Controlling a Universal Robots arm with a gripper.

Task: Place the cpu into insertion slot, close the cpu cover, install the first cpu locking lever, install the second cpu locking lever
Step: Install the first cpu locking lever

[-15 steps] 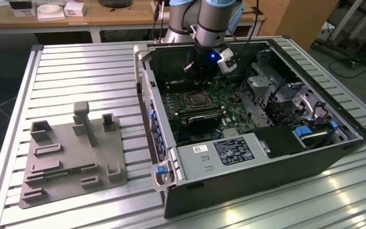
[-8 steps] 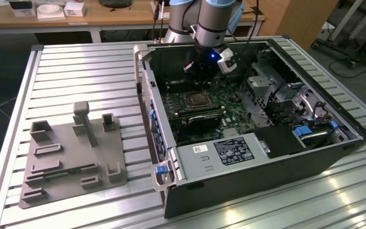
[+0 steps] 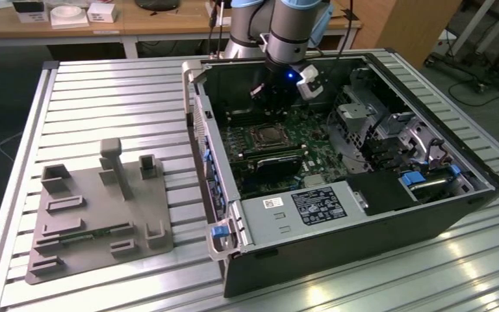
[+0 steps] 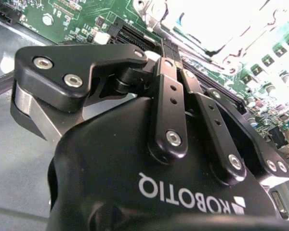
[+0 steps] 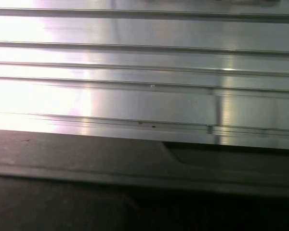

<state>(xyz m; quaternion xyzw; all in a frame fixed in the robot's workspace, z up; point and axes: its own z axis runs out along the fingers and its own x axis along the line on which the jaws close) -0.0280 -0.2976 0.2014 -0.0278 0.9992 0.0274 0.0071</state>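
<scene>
One gripper (image 3: 269, 103) hangs inside the open case (image 3: 345, 260), which stands on the slatted desk (image 3: 111, 97). It is over the green board (image 3: 306, 130), near the slot (image 3: 267, 136) but not touching it. In the second wrist view its jaws look drawn together with nothing between them. The cpu (image 3: 268, 135) appears to lie in the slot, framed by the silvery cover (image 3: 251, 138); whether the cover is fully down I cannot tell. A grey fixture (image 3: 102, 214) sits on the desk toward the exterior view's left, well apart from the case.
</scene>
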